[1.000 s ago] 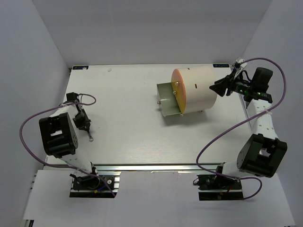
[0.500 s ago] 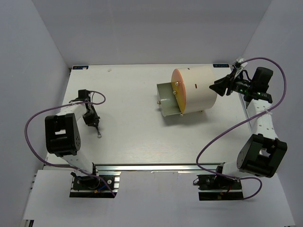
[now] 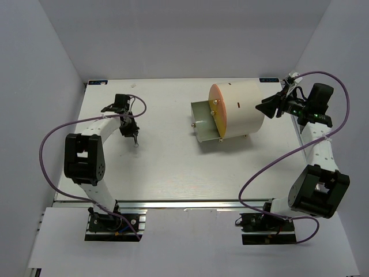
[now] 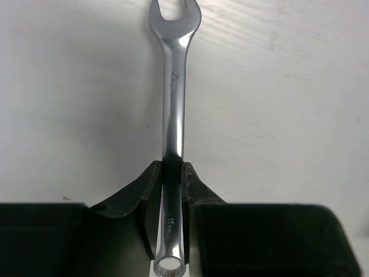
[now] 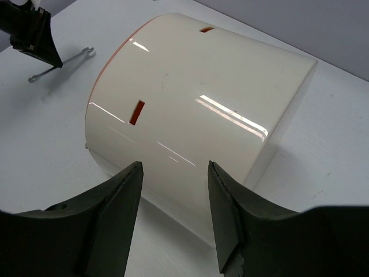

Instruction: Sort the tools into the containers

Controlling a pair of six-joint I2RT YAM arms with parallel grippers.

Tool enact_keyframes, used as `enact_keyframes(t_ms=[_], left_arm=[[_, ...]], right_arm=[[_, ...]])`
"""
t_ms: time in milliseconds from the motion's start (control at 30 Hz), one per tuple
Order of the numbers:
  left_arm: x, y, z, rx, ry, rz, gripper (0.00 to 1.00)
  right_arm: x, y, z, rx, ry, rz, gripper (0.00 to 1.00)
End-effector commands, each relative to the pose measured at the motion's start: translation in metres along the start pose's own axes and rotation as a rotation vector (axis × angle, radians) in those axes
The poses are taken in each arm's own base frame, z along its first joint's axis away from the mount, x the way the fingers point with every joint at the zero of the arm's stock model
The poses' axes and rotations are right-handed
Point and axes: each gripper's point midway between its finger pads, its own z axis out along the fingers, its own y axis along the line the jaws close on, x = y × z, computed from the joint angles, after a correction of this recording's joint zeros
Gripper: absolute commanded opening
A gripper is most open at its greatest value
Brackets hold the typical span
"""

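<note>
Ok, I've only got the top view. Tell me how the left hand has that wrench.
Observer: The left hand is shut on the wrench close to its ring end. The open-jawed end sticks out ahead of the hand.
Operator: Good. Now give me the right hand.
Observer: The right hand is open and holds nothing. It points at the back end of the drum. I cannot tell whether it touches it.
</note>
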Motion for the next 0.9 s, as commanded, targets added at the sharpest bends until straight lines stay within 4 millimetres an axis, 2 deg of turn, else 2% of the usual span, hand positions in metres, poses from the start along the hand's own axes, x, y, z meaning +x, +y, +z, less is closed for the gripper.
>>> enact_keyframes(t_ms=[0,100,233,533,633,667,700,733,800,867], left_arm=[[-0.023,-0.027,-0.013,0.055,-0.057,0.001,0.0],[-0.023,-0.04,-0.012,0.076,-0.056,0.009,0.0],[-0.012,-0.05,-0.002,0.086,-0.026,0.023,0.0],[0.012,-0.062,0.019,0.09,0.017,0.075,0.0],[0.01,-0.071,0.022,0.1,0.007,0.077,0.01],[0.006,-0.075,0.021,0.101,0.002,0.076,0.08],[0.007,-0.075,0.025,0.089,0.009,0.079,0.27],[0.006,-0.075,0.027,0.071,0.005,0.085,0.35],[0.004,-0.075,0.033,0.051,0.011,0.089,0.48],[0.003,-0.071,0.038,0.012,0.016,0.095,0.5]], right_arm=[[-0.013,0.006,-0.005,-0.006,-0.03,-0.053,0.55],[-0.012,0.006,-0.005,-0.006,-0.029,-0.05,0.55],[-0.01,0.004,-0.005,0.001,-0.027,-0.049,0.55],[-0.006,0.002,-0.007,0.009,-0.023,-0.045,0.55],[-0.004,0.001,-0.006,0.009,-0.021,-0.044,0.55],[-0.005,0.001,-0.006,0.01,-0.02,-0.046,0.55],[-0.004,0.001,-0.006,0.009,-0.021,-0.046,0.55],[-0.003,0.001,-0.006,0.01,-0.019,-0.043,0.55],[-0.003,0.001,-0.006,0.01,-0.019,-0.043,0.55],[-0.003,0.0,-0.007,0.013,-0.018,-0.044,0.55]])
